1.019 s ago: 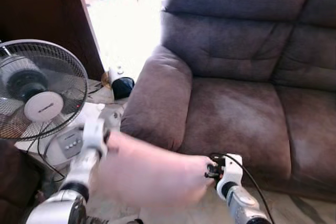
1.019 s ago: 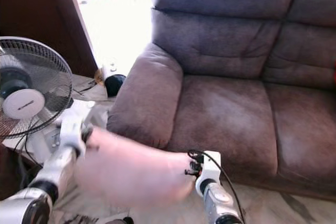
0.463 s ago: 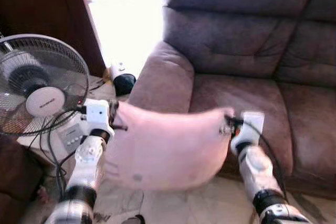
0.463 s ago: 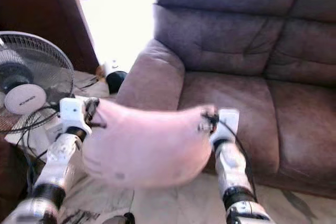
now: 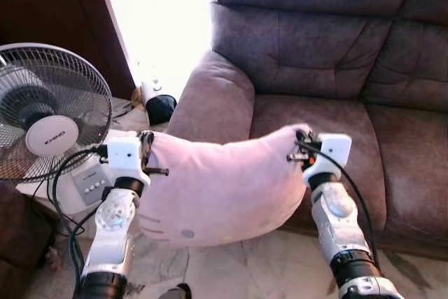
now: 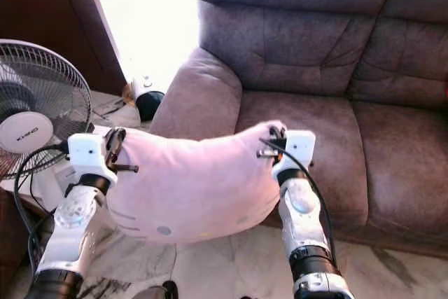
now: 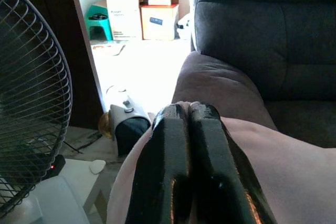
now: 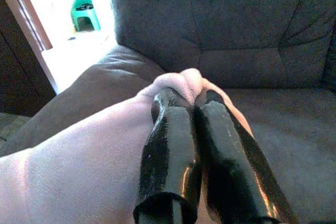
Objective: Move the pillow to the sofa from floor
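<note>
Pink pillow (image 5: 224, 190) hangs before your brown sofa (image 5: 336, 68) — left gripper (image 5: 148, 153) and right gripper (image 5: 302, 150) each pinching a corner.

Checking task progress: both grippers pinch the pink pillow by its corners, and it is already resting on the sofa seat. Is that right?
Not quite. The left gripper and right gripper do pinch the pink pillow by its corners, but it hangs in the air in front of the sofa, above the floor, not on the seat. The left eye view shows this.
</note>
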`<state>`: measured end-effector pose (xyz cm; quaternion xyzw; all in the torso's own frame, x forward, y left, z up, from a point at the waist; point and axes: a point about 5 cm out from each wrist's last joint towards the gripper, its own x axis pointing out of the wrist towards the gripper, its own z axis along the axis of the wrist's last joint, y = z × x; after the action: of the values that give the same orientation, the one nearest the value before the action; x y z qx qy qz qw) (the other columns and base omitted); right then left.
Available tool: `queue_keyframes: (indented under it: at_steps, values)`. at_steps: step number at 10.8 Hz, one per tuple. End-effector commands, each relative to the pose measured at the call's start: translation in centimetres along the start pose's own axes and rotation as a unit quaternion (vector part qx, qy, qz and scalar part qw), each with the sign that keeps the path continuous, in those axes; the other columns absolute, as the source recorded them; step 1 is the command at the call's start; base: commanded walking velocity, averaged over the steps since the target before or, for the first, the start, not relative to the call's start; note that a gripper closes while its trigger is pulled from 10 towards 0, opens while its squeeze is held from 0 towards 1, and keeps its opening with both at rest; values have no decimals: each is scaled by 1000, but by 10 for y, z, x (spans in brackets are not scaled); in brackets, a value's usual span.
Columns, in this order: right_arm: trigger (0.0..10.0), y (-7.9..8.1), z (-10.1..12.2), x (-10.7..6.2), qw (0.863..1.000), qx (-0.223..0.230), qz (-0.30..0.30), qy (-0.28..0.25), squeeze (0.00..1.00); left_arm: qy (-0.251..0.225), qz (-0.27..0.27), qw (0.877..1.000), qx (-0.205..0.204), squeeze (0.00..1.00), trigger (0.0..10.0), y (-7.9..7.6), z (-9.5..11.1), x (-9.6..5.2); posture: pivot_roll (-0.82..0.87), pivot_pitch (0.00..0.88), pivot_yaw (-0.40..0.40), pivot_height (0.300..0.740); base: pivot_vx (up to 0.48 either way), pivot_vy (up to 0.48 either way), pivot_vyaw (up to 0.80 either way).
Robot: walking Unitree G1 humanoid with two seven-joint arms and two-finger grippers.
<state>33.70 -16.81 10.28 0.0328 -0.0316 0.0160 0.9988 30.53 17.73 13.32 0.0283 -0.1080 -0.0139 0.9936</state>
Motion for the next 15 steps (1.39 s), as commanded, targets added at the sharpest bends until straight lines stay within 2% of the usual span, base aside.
queue_keyframes:
  at_steps: [1,2,5,7,12,15]
  values:
    - [10000,5,14,4,1000,2,4,-24,0,-29,-9,1000,5,0,10000,-6,16,3,168,144,-22,740,0,0,0]
    - [10000,11,21,6,999,5,12,-32,0,-23,-19,999,20,0,10000,-9,20,6,162,141,-21,740,0,0,0]
    - [10000,22,36,10,998,16,21,-48,0,-27,-14,999,22,0,10000,-9,27,11,156,126,-17,740,0,0,0]
    - [10000,26,41,11,998,21,24,-53,0,-21,-5,999,30,0,10000,-3,27,10,156,114,-17,740,0,-266,0]
    - [10000,29,42,12,998,17,30,-44,0,-22,8,999,31,0,10000,6,30,13,158,114,-24,740,0,-315,0]
    - [10000,29,45,12,998,19,30,-46,0,-19,20,999,22,0,10000,9,31,12,162,131,-28,740,0,0,0]
